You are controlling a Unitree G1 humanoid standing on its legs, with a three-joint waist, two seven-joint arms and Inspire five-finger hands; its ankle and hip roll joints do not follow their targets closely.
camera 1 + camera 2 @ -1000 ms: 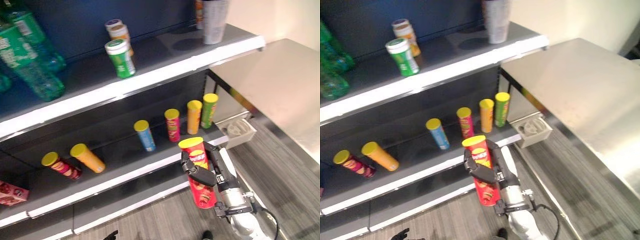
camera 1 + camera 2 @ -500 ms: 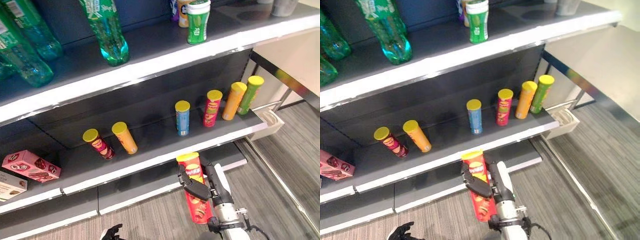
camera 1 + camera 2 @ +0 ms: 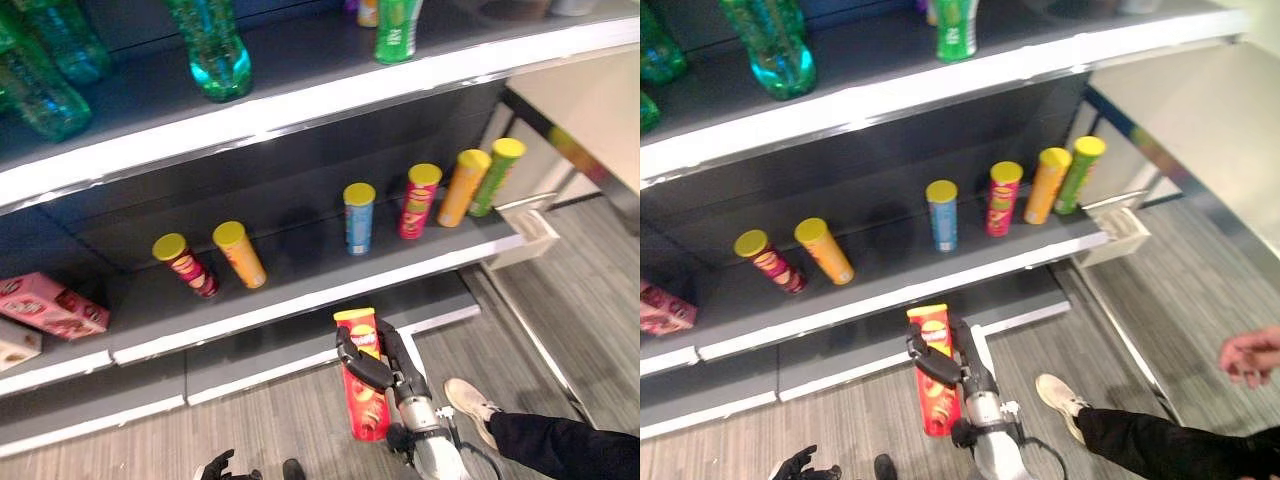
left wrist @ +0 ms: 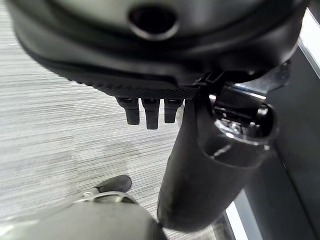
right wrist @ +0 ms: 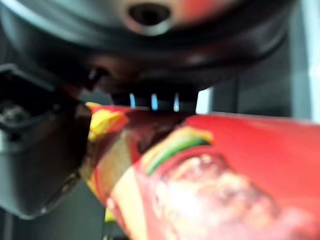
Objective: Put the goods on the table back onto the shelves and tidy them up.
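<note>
My right hand has its fingers and thumb curled round a red crisp tube with a yellow lid, holding it upright in front of the shelving, low down and just below the front lip of the middle shelf; in the right wrist view the tube's red printed wall lies right against the palm. On that middle shelf I see a row of other tubes, all standing or leaning apart from one another: a dark red one and an orange one side by side towards the left, both tilted, then a blue one upright near the middle, a pink-red one, another orange one and a green one leaning towards the right end. A pink box lies flat at the left end of the same level. On the upper shelf stand green plastic bottles and a green canister. My left hand shows low at the bottom edge over the grey striped floor; in the left wrist view its fingers are spread open with nothing in them. A person's leg in dark trousers with a pale shoe reaches in from the right, close to my right arm, and a person's hand shows at the right edge. A white tray sits beside the shelf's right end, under the metal table.
</note>
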